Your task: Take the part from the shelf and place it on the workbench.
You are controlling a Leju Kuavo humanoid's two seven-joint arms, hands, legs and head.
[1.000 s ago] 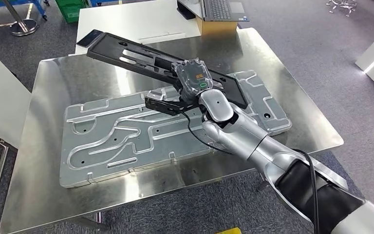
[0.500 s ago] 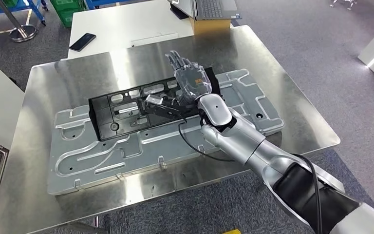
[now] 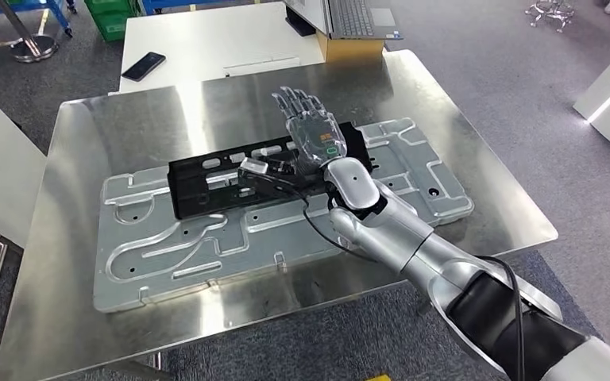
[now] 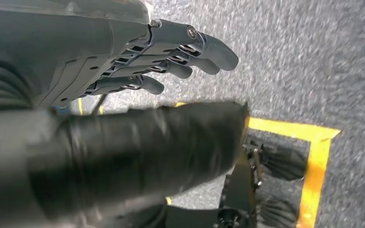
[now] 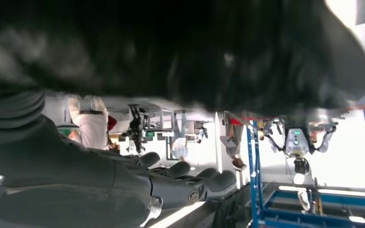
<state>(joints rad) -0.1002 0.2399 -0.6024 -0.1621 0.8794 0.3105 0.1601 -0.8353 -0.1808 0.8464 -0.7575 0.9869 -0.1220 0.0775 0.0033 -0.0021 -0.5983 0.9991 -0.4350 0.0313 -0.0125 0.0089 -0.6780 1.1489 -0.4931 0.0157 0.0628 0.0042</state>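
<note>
The part (image 3: 246,176) has dropped flat onto the plate (image 3: 167,254) on the bench (image 3: 87,333); right hand (image 3: 311,131) hovers over its end, fingers spread, empty. Looks stiff, light, long: grip mid-rail

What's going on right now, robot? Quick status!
Right hand open above black part. Part lying on grey plate on workbench. Left hand empty. Nothing in the way.

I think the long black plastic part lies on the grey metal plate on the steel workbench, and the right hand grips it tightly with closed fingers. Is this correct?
Not quite. The long black plastic part does lie on the grey metal plate on the steel workbench, but the right hand is open, fingers spread above it, as the head view shows.
</note>
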